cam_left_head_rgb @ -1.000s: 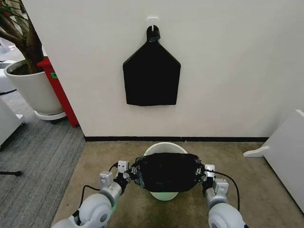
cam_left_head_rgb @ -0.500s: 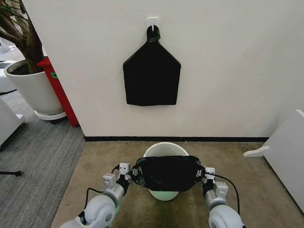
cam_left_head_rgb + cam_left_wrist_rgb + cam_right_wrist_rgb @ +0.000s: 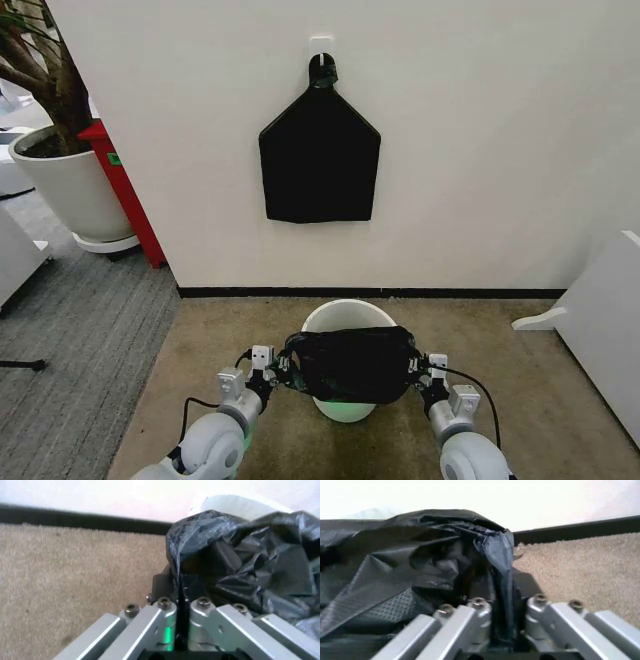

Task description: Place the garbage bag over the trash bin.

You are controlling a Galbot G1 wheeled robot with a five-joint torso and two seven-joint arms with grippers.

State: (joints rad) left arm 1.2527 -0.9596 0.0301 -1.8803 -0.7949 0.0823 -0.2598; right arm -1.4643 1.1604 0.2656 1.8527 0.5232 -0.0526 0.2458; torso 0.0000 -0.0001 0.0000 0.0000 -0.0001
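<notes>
At the far left of the head view, a white plant pot (image 3: 62,185) with a tree is seen standing on grey carpet, with a red panel (image 3: 125,190) leaned against the wall (image 3: 500,150) just beside it. Further right, a flat black bundle (image 3: 319,158) is hung from a hook (image 3: 321,45) on the wall, directly above the work area.

On the beige carpet (image 3: 210,330) below, the left gripper (image 3: 276,375) is held at the left side of the garbage bag (image 3: 348,362). In the left wrist view its jaws are seen pressed nearly together, with a fold of the black plastic pinched between the fingers (image 3: 165,624); the crinkled bag (image 3: 245,570) bulges beyond them, and part of the white rim (image 3: 240,504) of the trash bin shows behind it.

The bag is stretched between the two grippers and is held over the near part of the trash bin (image 3: 345,318), whose far rim and lower front stay uncovered. The bin is set on the carpet close to the black skirting board (image 3: 450,293).

The right gripper (image 3: 418,372) is placed at the bag's right side. In the right wrist view a bunched edge of the bag (image 3: 415,566) is clamped between its narrowly parted fingers (image 3: 540,617).

At the far right, a white cabinet (image 3: 605,320) is seen.
</notes>
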